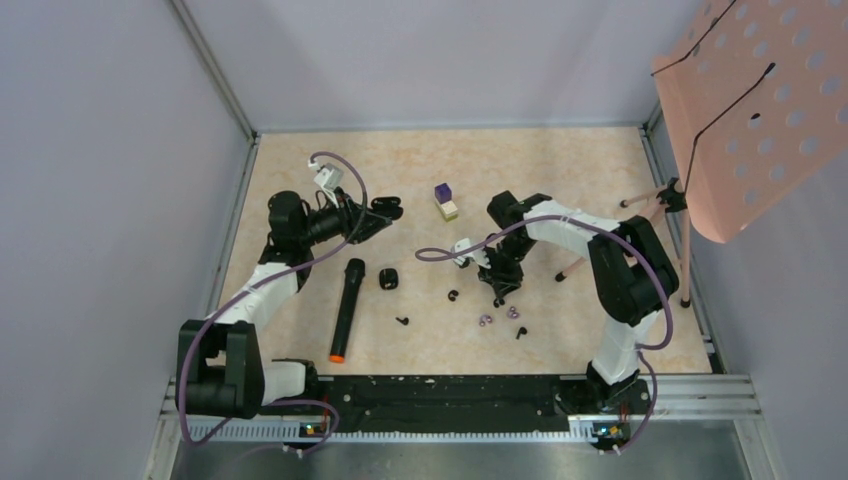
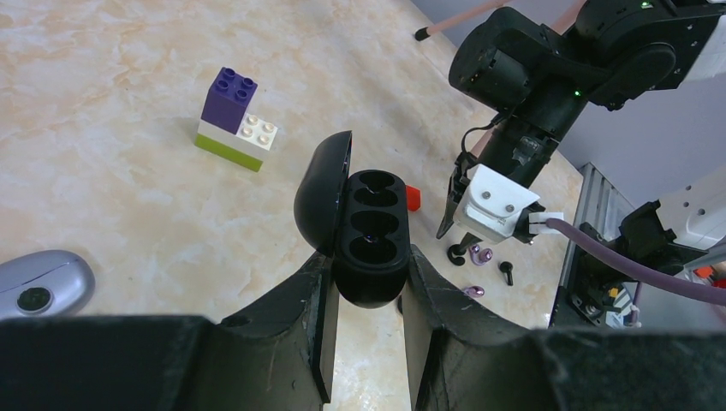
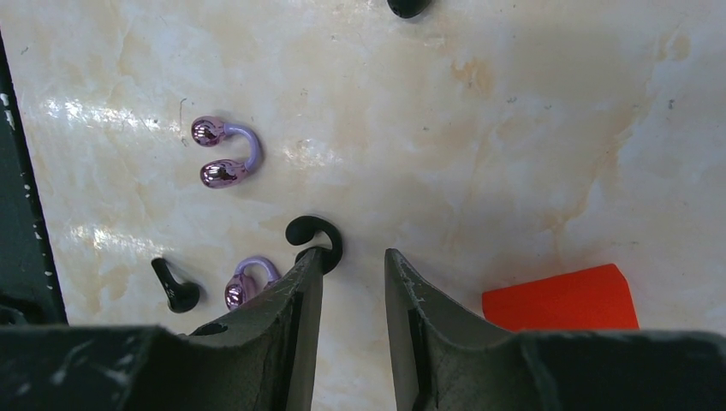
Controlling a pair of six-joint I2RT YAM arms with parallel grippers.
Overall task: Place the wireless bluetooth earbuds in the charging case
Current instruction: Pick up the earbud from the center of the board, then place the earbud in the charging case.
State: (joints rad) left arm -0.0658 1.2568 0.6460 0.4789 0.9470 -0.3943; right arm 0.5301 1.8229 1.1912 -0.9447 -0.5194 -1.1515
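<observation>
Left gripper (image 2: 368,254): arm raised, reaching sideways; jaws clamped on open charging case (image 2: 374,218).
Right gripper (image 3: 353,255): pointing down at table; jaws parted, empty, beside curled earbud (image 3: 324,235).

A curled black earbud (image 3: 301,229) is lying on the marbled table (image 3: 514,128) just beside the right gripper (image 3: 353,255), with purple rings (image 3: 218,174) and an orange piece (image 3: 561,297) flanking it.

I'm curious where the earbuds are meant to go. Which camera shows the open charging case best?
The left wrist view: the charging case sits centre frame, lid open, wells visible, gripped by the left hand. The top view shows it only as a small dark shape at that hand's tip. The right wrist view misses it.
</observation>
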